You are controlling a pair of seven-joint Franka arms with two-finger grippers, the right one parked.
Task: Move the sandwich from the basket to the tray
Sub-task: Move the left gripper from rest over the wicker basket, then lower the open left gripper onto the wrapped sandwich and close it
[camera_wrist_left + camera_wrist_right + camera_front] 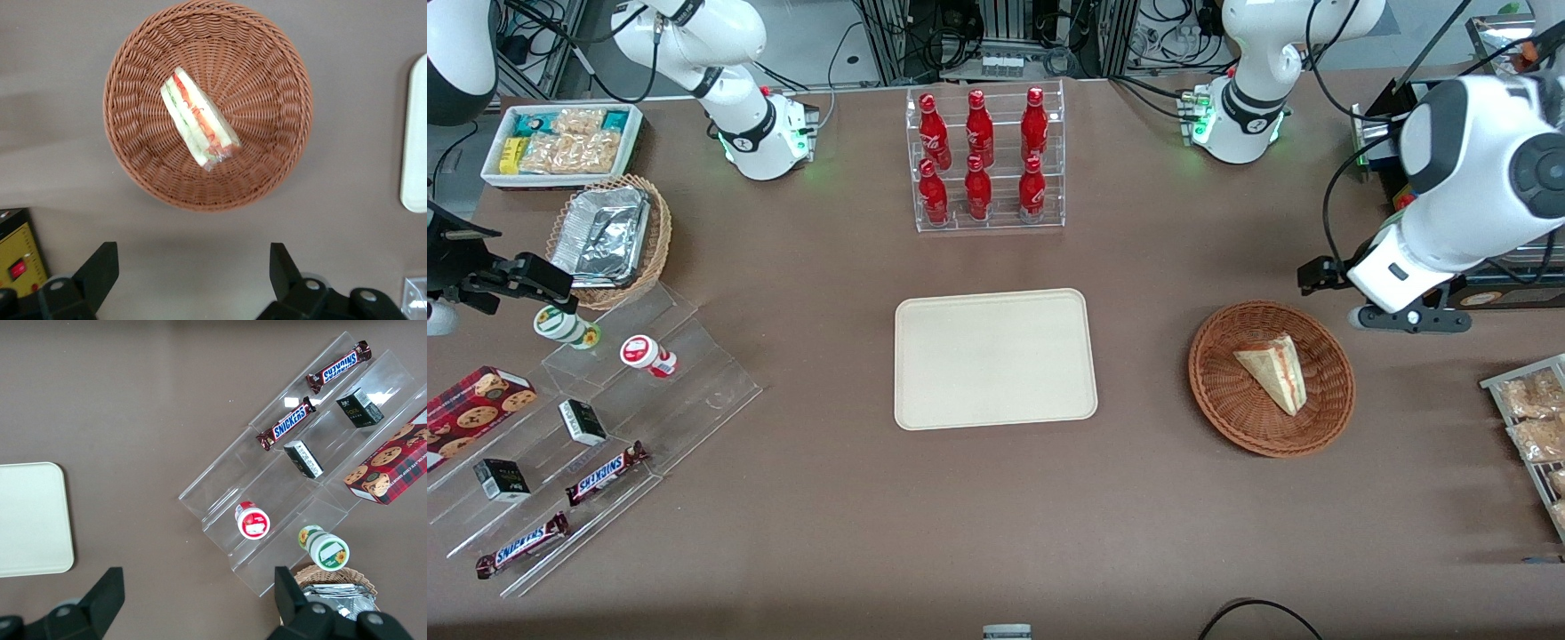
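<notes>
The sandwich [1274,370] lies in the round brown basket [1232,404], its red and green filling edge turned up in the left wrist view [198,120], resting on the weave a little off the middle. The basket sits on the brown table [827,498] toward the working arm's end, and the cream tray [994,358] lies beside it near the table's middle, bare, with open table between the two. The gripper [193,273] hangs above the table just beside the basket, on the side farther from the front camera; its fingers [99,272] are spread wide with nothing between them. Nothing lies over the sandwich or between basket and tray. Farther from the camera than the tray stands a clear rack of red bottles [984,156]. Toward the parked arm's end are clear stepped shelves [649,391] with candy bars [605,472] and small jars [647,355], a tan basket of foil trays [605,236] and a white bin of snacks [565,142].
</notes>
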